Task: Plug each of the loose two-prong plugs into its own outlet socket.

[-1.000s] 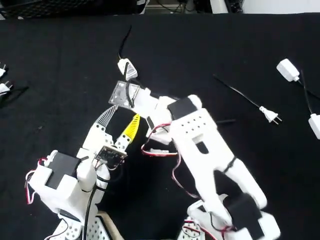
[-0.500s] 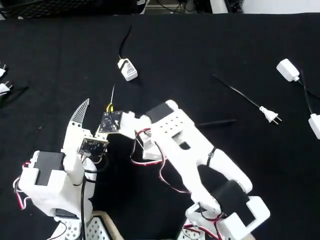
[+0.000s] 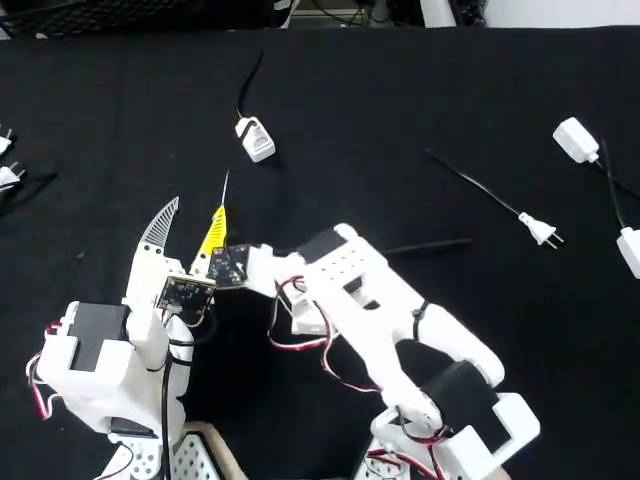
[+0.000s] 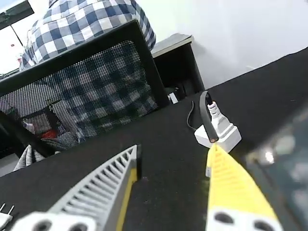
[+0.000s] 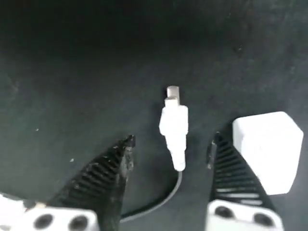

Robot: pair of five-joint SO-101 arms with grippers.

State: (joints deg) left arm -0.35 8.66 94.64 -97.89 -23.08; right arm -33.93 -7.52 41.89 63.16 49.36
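The left gripper (image 4: 174, 149) stands spread, a socket (image 4: 219, 132) just beyond it. The right gripper (image 5: 172, 139) is spread too, a plug (image 5: 174, 120) lying between, seemingly untouched.

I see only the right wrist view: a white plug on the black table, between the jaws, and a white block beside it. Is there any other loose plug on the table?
Observer: Yes. In the high view a two-prong plug with a black cable lies on the right part of the table.
Operator: Where can it go?
Observer: A white socket block lies behind that plug and a second one to its right, both at the table's right edge.
Operator: And the other arm's jaws?
Observer: The left gripper is open; a white block with a black cable lies ahead of it.
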